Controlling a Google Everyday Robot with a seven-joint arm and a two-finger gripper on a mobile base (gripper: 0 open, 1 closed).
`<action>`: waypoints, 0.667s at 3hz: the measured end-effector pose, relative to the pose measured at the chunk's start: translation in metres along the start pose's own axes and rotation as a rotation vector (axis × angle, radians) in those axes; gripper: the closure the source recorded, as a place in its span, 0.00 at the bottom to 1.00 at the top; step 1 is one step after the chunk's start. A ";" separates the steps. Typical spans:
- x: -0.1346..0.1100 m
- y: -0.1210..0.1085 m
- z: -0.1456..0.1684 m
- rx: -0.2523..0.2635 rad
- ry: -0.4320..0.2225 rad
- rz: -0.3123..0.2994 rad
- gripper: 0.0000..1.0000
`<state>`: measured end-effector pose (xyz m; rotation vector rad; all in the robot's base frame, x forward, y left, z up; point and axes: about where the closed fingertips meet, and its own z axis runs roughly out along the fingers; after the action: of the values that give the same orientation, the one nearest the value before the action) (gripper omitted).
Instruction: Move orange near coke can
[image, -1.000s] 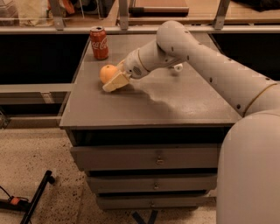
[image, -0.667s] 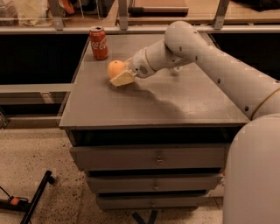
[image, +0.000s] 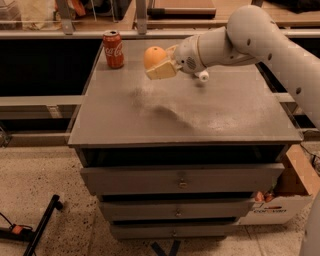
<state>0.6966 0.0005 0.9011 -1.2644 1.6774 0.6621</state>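
The round, smooth-skinned orange (image: 154, 56) is off the surface, carried in the air above the back-left part of the flat grey metal surface (image: 210, 115). A soft shadow lies on the top below and in front of it. It hangs just to the right of the red aluminium coke can (image: 113, 48) with white script and a silver top, near it but clearly apart. The coke can stands upright at the back-left corner.

The white 2-finger gripper (image: 159, 65) is pinching the orange. 1 of its beige fingers (image: 161, 71) shows under and in front of the fruit, and the other is hidden behind it.

The orange looks firm with a little give, and fairly light. Its matte skin should offer decent friction, so a hold across the widest middle seems safest, since a grip nearer either end could let it squirt out. Being round, it will likely roll once freed, so it calls for a low, gentle set-down beside the coke can. That can may tip from a light knock.

The bulky white arm (image: 250, 35) reaches in from the right. Below the surface are 3 grey drawers (image: 182, 178). A brown cardboard box (image: 295, 185) sits at the lower right, and a black bar-shaped tool (image: 42, 222) lies on the speckled floor at the left.
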 end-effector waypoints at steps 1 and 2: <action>-0.005 0.002 0.002 -0.007 -0.009 -0.006 1.00; -0.014 0.000 0.003 0.003 -0.024 -0.005 1.00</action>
<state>0.6985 0.0098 0.9121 -1.2540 1.6542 0.6692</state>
